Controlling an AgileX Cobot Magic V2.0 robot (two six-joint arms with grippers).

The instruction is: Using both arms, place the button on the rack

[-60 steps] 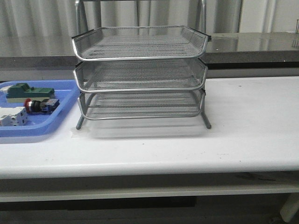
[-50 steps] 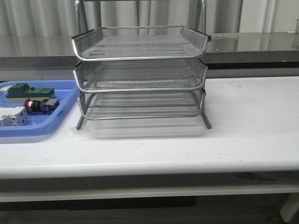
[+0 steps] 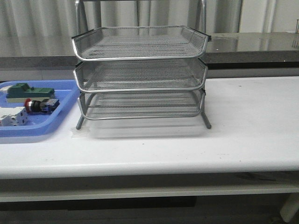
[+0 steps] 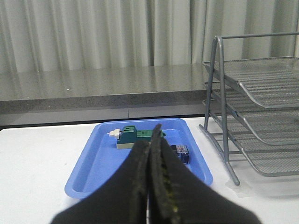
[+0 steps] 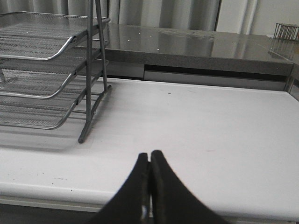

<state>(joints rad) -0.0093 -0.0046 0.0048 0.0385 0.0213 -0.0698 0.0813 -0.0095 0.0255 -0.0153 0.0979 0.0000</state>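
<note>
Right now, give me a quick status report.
Both end effectors, left and right, shut, empty. Button in blue tray, untouched. Rack tiers unblocked.

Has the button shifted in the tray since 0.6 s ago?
No. The button sits at the same spot between the green block and white breaker.

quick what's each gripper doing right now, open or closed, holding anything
Left gripper: closed, holding nothing.
Right gripper: closed, holding nothing.

White table w/ grey stone-like counter behind, pale curtains, maybe pleated, at back.
</note>
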